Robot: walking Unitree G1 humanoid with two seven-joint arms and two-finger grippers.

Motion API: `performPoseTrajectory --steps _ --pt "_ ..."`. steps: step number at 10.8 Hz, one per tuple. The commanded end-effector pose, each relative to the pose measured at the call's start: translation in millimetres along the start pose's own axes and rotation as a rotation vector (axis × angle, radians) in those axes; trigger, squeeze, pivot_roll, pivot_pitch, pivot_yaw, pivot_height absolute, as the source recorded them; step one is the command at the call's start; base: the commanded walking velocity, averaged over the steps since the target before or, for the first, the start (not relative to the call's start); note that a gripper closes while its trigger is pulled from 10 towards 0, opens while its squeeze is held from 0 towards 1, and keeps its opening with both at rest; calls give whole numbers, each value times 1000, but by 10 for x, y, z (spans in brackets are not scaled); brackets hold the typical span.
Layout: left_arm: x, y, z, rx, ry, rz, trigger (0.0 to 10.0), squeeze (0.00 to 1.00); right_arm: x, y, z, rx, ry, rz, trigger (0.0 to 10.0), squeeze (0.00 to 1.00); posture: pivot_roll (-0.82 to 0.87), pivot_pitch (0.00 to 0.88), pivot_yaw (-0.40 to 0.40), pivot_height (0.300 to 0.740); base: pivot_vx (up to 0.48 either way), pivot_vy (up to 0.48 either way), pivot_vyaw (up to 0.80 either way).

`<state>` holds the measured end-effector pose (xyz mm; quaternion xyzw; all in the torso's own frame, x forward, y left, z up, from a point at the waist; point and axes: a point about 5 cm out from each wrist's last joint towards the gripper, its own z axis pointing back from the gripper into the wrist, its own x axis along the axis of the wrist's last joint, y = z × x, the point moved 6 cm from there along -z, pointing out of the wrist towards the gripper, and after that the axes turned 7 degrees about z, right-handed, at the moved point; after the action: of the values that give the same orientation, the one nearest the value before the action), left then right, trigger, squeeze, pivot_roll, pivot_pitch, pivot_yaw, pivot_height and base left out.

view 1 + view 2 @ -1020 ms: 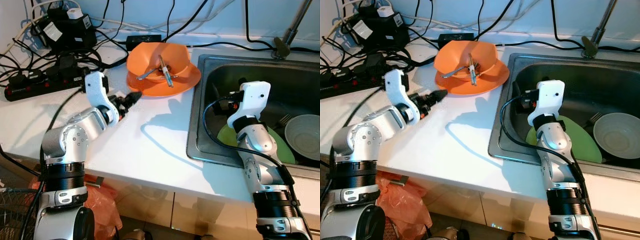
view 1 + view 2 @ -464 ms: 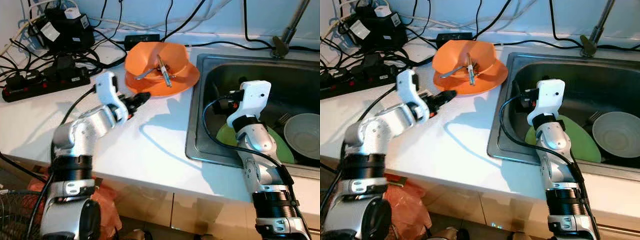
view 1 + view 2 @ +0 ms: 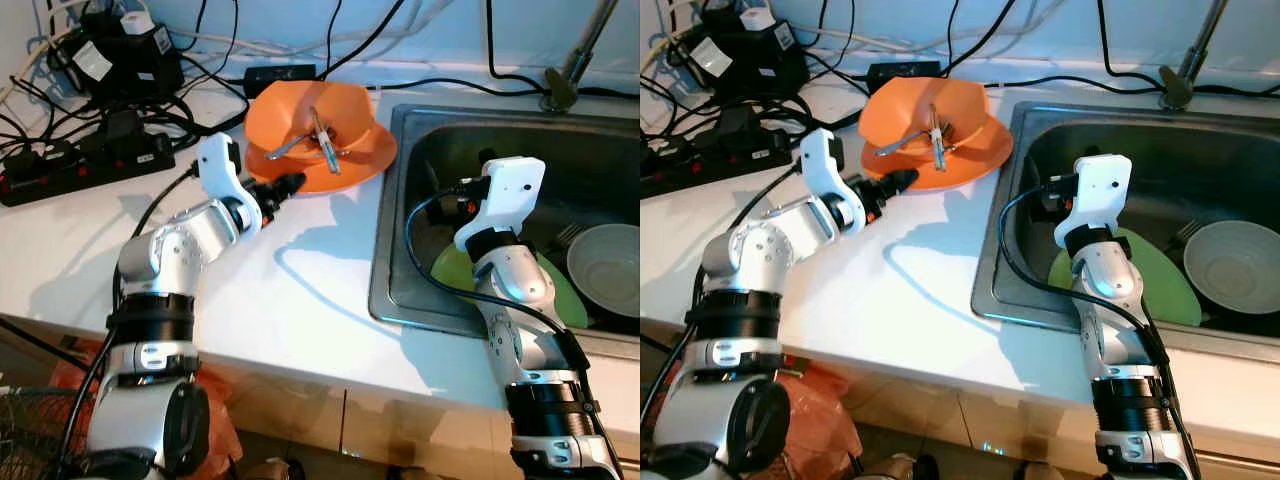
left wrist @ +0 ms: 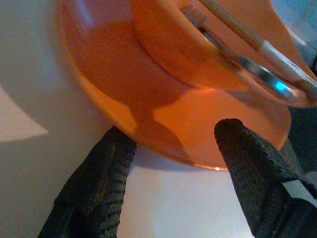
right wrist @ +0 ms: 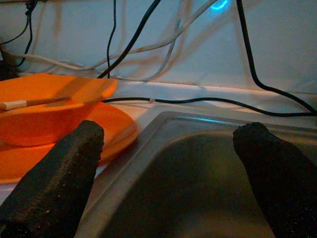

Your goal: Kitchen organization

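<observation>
An orange bowl sits on an orange plate at the back of the white counter, with a metal utensil and chopsticks lying in it. My left gripper is open at the plate's near left rim. Seen from the left wrist, the plate's edge runs between the two fingertips, and I cannot tell if they touch it. My right gripper is open and holds nothing; it hovers over the sink, pointing at the back wall.
The sink holds a green plate and a pale bowl, with a faucet behind. Power strips, adapters and tangled cables crowd the counter's back left. The counter's front edge is near my body.
My left arm has reached forward and right, bringing its open gripper up to the orange plate's rim. The right arm has stayed over the sink.
</observation>
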<state>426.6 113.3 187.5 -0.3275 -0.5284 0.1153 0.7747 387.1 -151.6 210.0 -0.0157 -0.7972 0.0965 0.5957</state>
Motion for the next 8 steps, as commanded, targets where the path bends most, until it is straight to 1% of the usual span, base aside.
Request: performPoseTrajectory --steps 1,6,7,8 --pt "43 49 -10 33 -13 1 10000 0 -104 28 42 6 39 -1 10000 0 22 136 117 740 0 0 0" --pt "-4 39 -129 58 -16 18 10000 0 -90 54 45 16 38 -4 10000 0 12 136 116 740 0 0 0" --pt "-34 14 -197 66 -16 21 10000 0 -87 78 50 19 37 -6 10000 0 5 133 117 740 0 0 0" --pt "-44 -3 -223 67 -15 21 10000 0 -84 84 50 20 37 -7 10000 0 2 133 118 740 0 0 0"
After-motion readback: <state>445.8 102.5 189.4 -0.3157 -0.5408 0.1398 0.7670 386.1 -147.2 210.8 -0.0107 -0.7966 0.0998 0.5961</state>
